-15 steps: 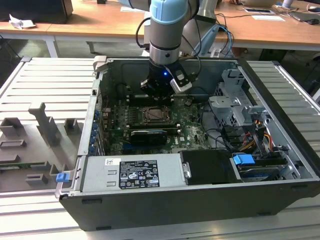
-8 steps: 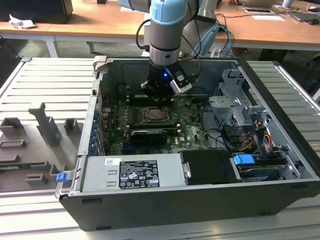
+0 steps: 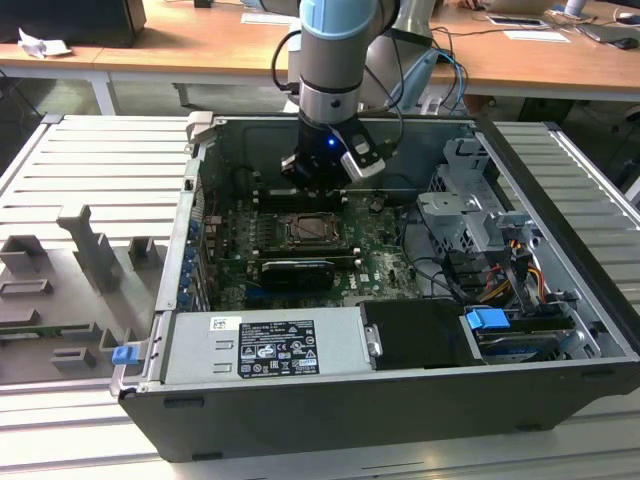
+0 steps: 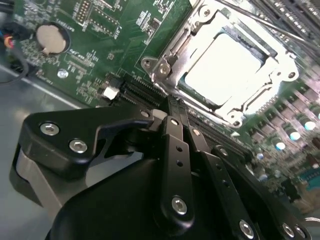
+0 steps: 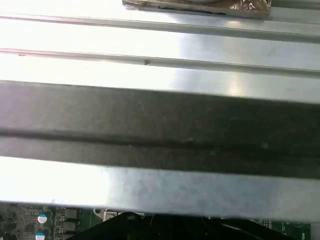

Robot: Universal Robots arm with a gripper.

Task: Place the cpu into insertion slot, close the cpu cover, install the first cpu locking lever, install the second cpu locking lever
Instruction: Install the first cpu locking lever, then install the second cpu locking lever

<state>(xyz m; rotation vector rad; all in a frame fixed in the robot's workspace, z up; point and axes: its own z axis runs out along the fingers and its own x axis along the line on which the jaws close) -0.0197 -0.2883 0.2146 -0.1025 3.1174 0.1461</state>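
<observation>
Inside the open computer case, the insertion slot (image 3: 313, 232) sits mid-motherboard. In the second wrist view the cpu (image 4: 225, 65) lies in it, its pale silver face glaring bright. The cpu cover (image 4: 196, 31) lies flat around the chip as a silver frame. A thin metal lever rod (image 4: 280, 27) runs past the socket's far side; I cannot tell whether it is latched. My gripper (image 4: 172, 111) hovers just off the socket's edge, its black fingers (image 4: 176, 150) pressed together with nothing between them. In the exterior view the gripper (image 3: 316, 185) hangs above the board, just behind the socket.
A long black graphics card (image 3: 295, 272) lies in front of the socket, with the power supply (image 3: 265, 345) nearer still. A drive cage and cables (image 3: 470, 215) fill the exterior view's right. A coin battery (image 4: 51, 39) sits on the board. The case wall (image 5: 160, 125) stands close to the wrist.
</observation>
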